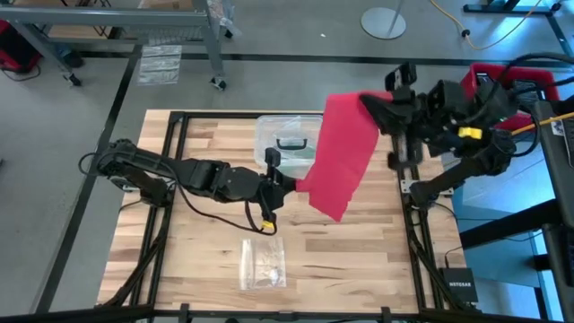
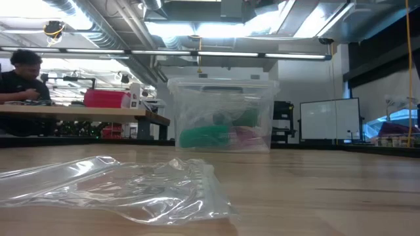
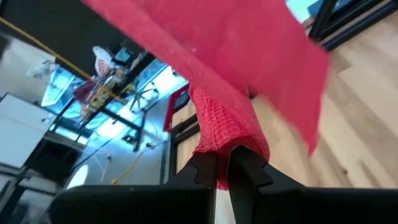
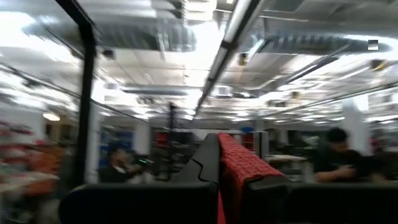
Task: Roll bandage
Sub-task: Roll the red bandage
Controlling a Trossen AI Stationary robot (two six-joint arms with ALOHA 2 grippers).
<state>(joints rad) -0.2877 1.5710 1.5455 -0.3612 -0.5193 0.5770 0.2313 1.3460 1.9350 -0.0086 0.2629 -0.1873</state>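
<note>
Rolling not yet begun — the bandage [image 1: 341,152] hangs unrolled above the surface [image 1: 359,260], left tool [image 1: 289,186] and right tool [image 1: 381,108] each clamped on an end.

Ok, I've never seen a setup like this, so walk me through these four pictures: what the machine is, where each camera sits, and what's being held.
Two dark robot arms work at a wooden table. One picture looks straight down, one looks level across the tabletop, and two come from cameras on the wrists. The left end effector and the right end effector are each shut on an end of the red bandage, stretched in the air between them. On the table lie a small clear plastic bag and a clear plastic box with a black handle.
</note>
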